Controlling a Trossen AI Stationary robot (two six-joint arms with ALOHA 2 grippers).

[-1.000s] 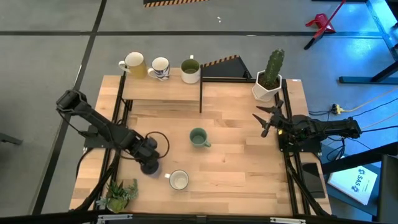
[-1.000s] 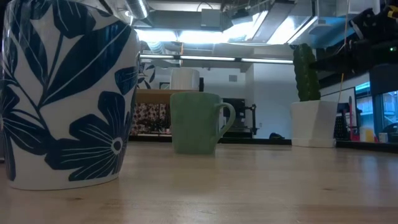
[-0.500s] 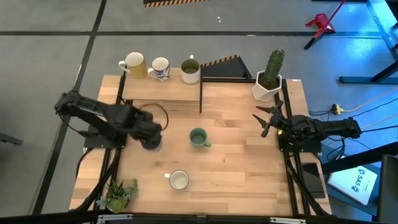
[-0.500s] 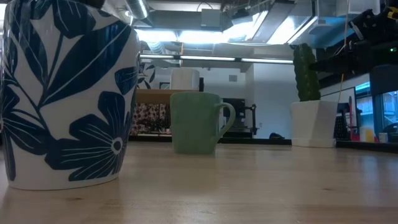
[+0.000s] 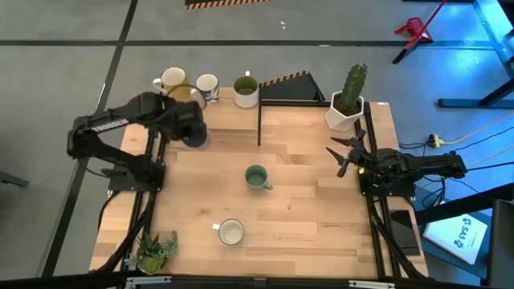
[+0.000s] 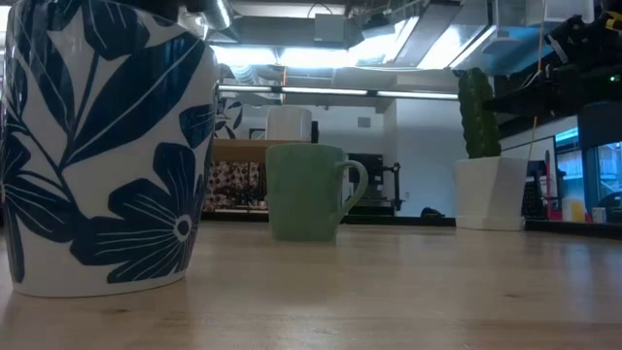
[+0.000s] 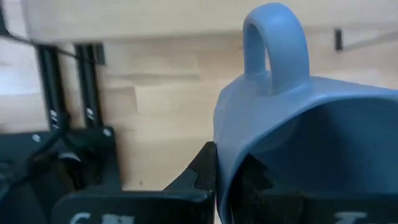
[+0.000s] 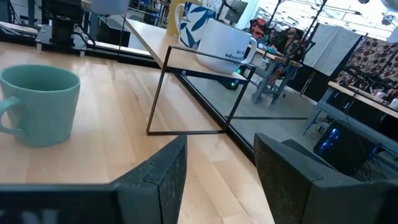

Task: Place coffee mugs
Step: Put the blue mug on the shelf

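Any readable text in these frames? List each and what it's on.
"SYS": on the white-and-blue box on the floor, right of the table.
Dark lettering on the white mug on the shelf: only partly readable, something like "adventu…".
White marks on the left gripper, which holds the lavender mug: cut off, unreadable.
Nothing on the right gripper, idle and open at the table's right edge.
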